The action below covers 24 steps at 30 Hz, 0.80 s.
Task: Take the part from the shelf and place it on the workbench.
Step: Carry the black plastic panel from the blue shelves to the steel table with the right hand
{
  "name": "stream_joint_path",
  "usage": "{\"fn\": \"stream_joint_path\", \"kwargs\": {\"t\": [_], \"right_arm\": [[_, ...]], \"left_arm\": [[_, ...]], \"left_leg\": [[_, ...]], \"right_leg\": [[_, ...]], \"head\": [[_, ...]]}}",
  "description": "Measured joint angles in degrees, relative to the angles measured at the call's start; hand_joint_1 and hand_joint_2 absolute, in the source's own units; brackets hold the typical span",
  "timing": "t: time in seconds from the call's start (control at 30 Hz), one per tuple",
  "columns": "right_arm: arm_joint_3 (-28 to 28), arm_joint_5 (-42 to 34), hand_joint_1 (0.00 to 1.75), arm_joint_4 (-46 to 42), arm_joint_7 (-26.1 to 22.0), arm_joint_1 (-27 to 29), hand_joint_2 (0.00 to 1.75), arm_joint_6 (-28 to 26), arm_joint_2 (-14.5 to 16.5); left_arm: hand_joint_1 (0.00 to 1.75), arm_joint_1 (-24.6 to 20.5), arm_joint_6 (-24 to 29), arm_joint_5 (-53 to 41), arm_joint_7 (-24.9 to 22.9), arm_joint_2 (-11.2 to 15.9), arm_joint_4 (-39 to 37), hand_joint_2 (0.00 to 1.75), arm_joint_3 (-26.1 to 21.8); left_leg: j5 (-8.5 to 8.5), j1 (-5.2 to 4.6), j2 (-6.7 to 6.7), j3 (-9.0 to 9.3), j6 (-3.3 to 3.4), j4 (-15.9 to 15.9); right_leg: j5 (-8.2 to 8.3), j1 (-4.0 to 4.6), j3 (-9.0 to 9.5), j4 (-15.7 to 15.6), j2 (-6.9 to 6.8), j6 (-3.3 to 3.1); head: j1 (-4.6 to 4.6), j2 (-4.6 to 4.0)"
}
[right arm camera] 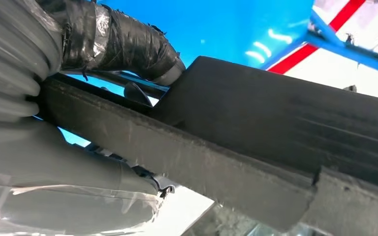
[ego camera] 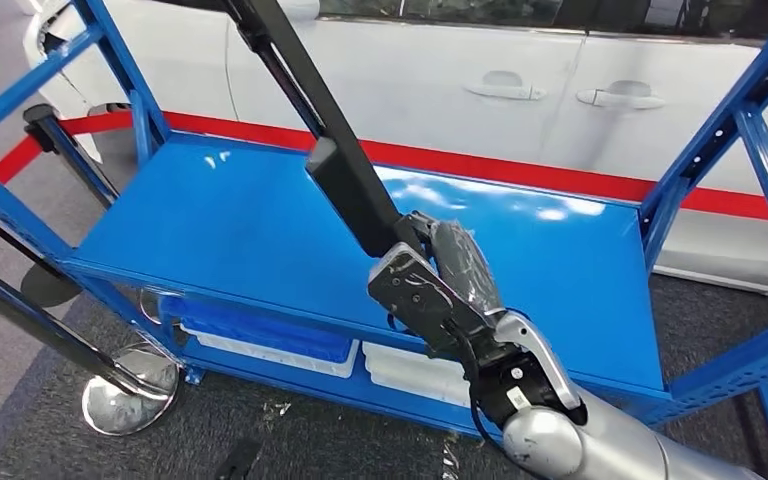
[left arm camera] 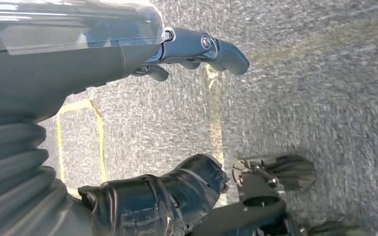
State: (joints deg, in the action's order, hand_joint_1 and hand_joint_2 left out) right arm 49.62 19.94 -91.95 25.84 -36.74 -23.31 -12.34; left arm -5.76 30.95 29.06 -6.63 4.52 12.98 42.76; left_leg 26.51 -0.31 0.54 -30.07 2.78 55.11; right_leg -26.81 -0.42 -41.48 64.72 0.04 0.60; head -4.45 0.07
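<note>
Right hand (ego camera: 430,290) grips the long black part (ego camera: 345,185) above the blue shelf (ego camera: 210,230).

The part is a flat dark strip that runs from the hand up and away past the top edge of the head view, tilted over the shelf's top board and clear of it (in the right wrist view it crosses the whole picture, with the taped thumb (right arm camera: 123,46) wrapped over one side and the grey fingers (right arm camera: 78,167) under the other). The left hand (left arm camera: 197,49) hangs over grey carpet (left arm camera: 300,88) marked with yellow tape lines, holding nothing, its fingers loosely apart. Behind the shelf stands a white car (ego camera: 520,90) with two door handles, and a red belt runs along it. Under the top board sit blue and white bins (ego camera: 270,335), and a chrome stanchion base (ego camera: 130,385) rests on the floor beside the shelf.
</note>
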Motion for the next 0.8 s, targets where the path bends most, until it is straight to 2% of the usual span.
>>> {"fn": "stream_joint_path", "kwargs": {"t": [0.03,0.07,0.1,0.13,0.17,0.2,0.23,0.27,0.3,0.37,0.43,0.5,0.57,0.6,0.63,0.73,0.8], "right_arm": [[0.01,-0.39,1.54,-0.04,-0.01,0.02,1.75,-0.18,-0.02],[0.01,-0.74,1.54,-0.05,-0.02,0.08,1.75,-0.34,-0.03],[0.0,-1.09,1.54,-0.05,-0.02,0.14,1.75,-0.49,-0.05],[0.0,-1.39,1.54,-0.05,-0.03,0.17,1.75,-0.63,-0.07],[-0.01,-1.76,1.54,-0.06,-0.05,0.17,1.75,-0.8,-0.08],[-0.01,-2.16,1.54,-0.11,-0.08,0.15,1.75,-0.99,-0.1],[-0.01,-2.62,1.54,-0.21,-0.15,0.12,1.75,-1.23,-0.11],[-0.01,-3.12,1.54,-0.36,-0.3,0.12,1.75,-1.55,-0.14],[-0.01,-3.56,1.54,-0.49,-0.49,0.13,1.75,-1.91,-0.21],[-0.02,-4.34,1.54,-0.68,-0.82,0.2,1.75,-2.84,-0.38],[-0.03,-4.87,1.54,-0.8,-0.9,0.19,1.75,-3.6,-0.51],[-0.03,-5.21,1.54,-1.01,-0.9,0.17,1.75,-4.12,-0.58],[-0.03,-5.45,1.54,-1.22,-0.9,0.23,1.75,-4.51,-0.64],[-0.03,-5.52,1.54,-1.28,-0.9,0.29,1.75,-4.6,-0.69],[-0.03,-5.58,1.54,-1.31,-0.9,0.35,1.75,-4.64,-0.76],[-0.05,-5.67,1.54,-1.32,-0.88,0.41,1.75,-4.63,-0.92],[-0.05,-5.67,1.54,-1.32,-0.88,0.41,1.75,-4.63,-0.92]], "left_arm": [[0.0,-0.01,0.0,-0.07,-0.07,-0.04,0.0,1.75,0.01],[0.0,0.0,0.0,-0.12,-0.11,-0.09,0.0,1.75,0.03],[0.0,0.02,0.0,-0.16,-0.16,-0.14,0.0,1.75,0.05],[0.0,0.05,0.0,-0.16,-0.24,-0.2,0.0,1.75,0.07],[0.0,0.06,0.01,-0.16,-0.3,-0.25,0.0,1.75,0.09],[0.0,0.06,0.03,-0.16,-0.36,-0.3,0.0,1.75,0.1],[0.0,0.05,0.05,-0.16,-0.42,-0.33,0.0,1.75,0.1],[0.0,0.06,0.09,-0.16,-0.47,-0.35,0.0,1.75,0.11],[0.0,0.07,0.12,-0.15,-0.51,-0.35,0.0,1.75,0.11],[0.0,0.12,0.18,-0.13,-0.57,-0.34,0.0,1.75,0.14],[0.0,0.2,0.22,-0.08,-0.62,-0.28,-0.01,1.75,0.18],[0.0,0.26,0.24,0.06,-0.68,-0.3,-0.02,1.75,0.23],[0.0,0.28,0.24,0.17,-0.73,-0.4,-0.02,1.75,0.28],[0.0,0.28,0.24,0.19,-0.74,-0.42,-0.02,1.75,0.29],[0.0,0.29,0.23,0.19,-0.79,-0.43,-0.02,1.75,0.3],[0.0,0.29,0.22,0.2,-0.93,-0.43,-0.02,1.75,0.3],[0.0,0.29,0.22,0.21,-0.93,-0.43,-0.02,1.75,0.3]], "left_leg": [[-0.55,0.0,0.02,-0.78,0.12,0.03],[-1.01,-0.01,0.03,-1.6,0.06,0.23],[-1.39,0.0,0.04,-2.43,-0.01,0.51],[-1.73,0.02,0.05,-3.28,-0.1,0.85],[-2.0,0.07,0.06,-4.08,-0.24,1.3],[-2.18,0.12,0.05,-4.8,-0.39,1.84],[-2.28,0.07,0.04,-5.52,-0.59,2.47],[-2.38,0.02,0.02,-6.03,-0.84,3.02],[-2.5,-0.05,0.0,-6.38,-1.12,3.45],[-2.99,-0.12,-0.07,-6.72,-1.74,3.75],[-2.21,-0.04,-0.18,-7.38,-2.38,4.56],[1.61,0.24,-0.25,-8.92,-3.07,8.64],[6.37,0.53,-0.25,-11.06,-3.65,16.04],[7.52,0.61,-0.25,-11.62,-3.79,18.68],[7.86,0.66,-0.25,-11.38,-3.83,20.02],[6.19,0.66,-0.26,-9.02,-3.65,17.91],[6.13,0.66,-0.26,-8.94,-3.64,17.79]], "right_leg": [[-2.77,-0.05,-0.89,3.68,0.0,0.16],[-4.52,-0.11,-1.5,7.03,-0.02,0.3],[-5.07,-0.14,-1.48,9.14,-0.03,0.42],[-4.55,-0.17,-0.51,9.37,-0.04,0.51],[-3.4,-0.21,1.54,7.44,-0.06,0.55],[-2.43,-0.25,4.37,3.93,-0.08,0.53],[-2.09,-0.21,7.09,0.11,-0.08,0.38],[-2.04,-0.15,9.0,-2.73,-0.05,0.1],[-2.33,-0.07,9.93,-4.38,0.0,-0.22],[-2.19,0.01,9.67,-4.74,0.1,-1.04],[-1.54,-0.18,9.19,-4.97,0.03,-1.91],[-0.7,-0.35,8.45,-5.14,-0.03,-2.61],[0.1,-0.29,7.37,-5.09,-0.01,-2.86],[0.42,-0.25,6.9,-5.05,-0.02,-2.87],[0.8,-0.2,6.35,-4.99,-0.01,-2.86],[1.31,-0.15,5.61,-4.9,-0.01,-2.8],[1.32,-0.15,5.6,-4.9,-0.01,-2.8]], "head": [[0.12,0.0],[0.14,0.0],[0.16,0.0],[0.16,0.0],[0.17,0.0],[0.16,0.0],[0.16,0.0],[0.14,0.0],[0.22,0.0],[0.36,0.0],[0.41,0.0],[0.17,0.0],[-0.01,0.0],[0.0,0.0],[0.0,0.0],[-0.01,0.0],[-0.01,0.0]]}}
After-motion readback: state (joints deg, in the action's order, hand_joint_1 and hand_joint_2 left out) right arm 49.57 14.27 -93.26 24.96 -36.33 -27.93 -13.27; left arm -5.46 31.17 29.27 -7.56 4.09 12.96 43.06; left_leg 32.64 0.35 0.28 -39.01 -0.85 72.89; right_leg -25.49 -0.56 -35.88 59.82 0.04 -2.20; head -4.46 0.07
